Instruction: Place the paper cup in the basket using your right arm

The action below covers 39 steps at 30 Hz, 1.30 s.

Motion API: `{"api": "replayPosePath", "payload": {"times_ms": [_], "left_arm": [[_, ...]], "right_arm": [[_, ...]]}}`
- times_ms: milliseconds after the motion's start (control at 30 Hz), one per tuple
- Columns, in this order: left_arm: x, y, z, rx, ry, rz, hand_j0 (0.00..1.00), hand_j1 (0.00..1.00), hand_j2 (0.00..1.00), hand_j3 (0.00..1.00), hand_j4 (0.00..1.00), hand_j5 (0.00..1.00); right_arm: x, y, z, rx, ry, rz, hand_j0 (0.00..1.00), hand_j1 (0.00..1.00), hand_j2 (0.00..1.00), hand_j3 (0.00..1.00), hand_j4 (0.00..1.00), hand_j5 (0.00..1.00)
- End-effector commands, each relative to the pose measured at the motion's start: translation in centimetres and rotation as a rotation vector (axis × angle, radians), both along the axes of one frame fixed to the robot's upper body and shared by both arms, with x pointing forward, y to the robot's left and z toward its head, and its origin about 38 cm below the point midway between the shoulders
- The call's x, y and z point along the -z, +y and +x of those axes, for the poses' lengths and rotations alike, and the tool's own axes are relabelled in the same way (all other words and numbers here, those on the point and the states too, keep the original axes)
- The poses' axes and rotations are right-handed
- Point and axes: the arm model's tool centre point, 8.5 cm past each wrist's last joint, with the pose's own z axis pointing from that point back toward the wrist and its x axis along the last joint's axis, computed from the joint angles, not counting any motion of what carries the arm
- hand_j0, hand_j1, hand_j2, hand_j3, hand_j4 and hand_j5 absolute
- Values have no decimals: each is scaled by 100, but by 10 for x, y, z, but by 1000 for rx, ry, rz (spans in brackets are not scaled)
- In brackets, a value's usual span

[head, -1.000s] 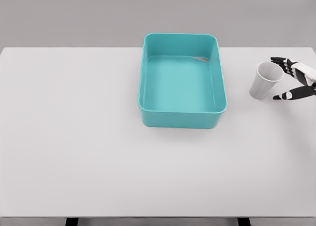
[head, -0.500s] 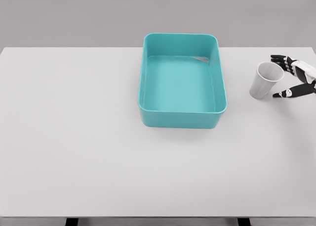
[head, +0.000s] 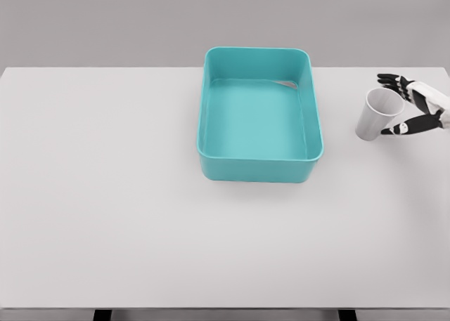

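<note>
White table (head: 105, 194): one teal basket (head: 259, 165) centre, one cup (head: 378, 114) at 3 o'clock. Right hand (head: 415, 105) spread around cup, not gripping.

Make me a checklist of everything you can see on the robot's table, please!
Surface: white table, flat.
Job's things: white paper cup stands on the table, right of the basket, open mouth up and tilted a bit. Teal basket sits at the middle back; a small pale mark shows in its far right corner, too small to tell what.
Clutter: nothing seen.
Grippers: right hand at the right edge, fingers spread around the cup's right side; a closed grip is not seen. Left hand not in view.
Cables: nothing seen.
Surroundings: plain grey wall behind; dark table legs at the bottom edge.
</note>
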Motion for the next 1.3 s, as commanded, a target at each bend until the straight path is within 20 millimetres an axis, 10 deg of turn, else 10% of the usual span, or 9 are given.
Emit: {"api": "replayPosePath", "payload": {"times_ms": [0,1267], "left_arm": [[0,0,0,1,0,0,100,100,100,100,100,100],[0,0,0,1,0,0,100,100,100,100,100,100]], "right_arm": [[-1,2,1,-2,-3,7,100,100,100,100,100,100],[-5,7,4,-12,-31,28,79,79,79,79,79,79]]}}
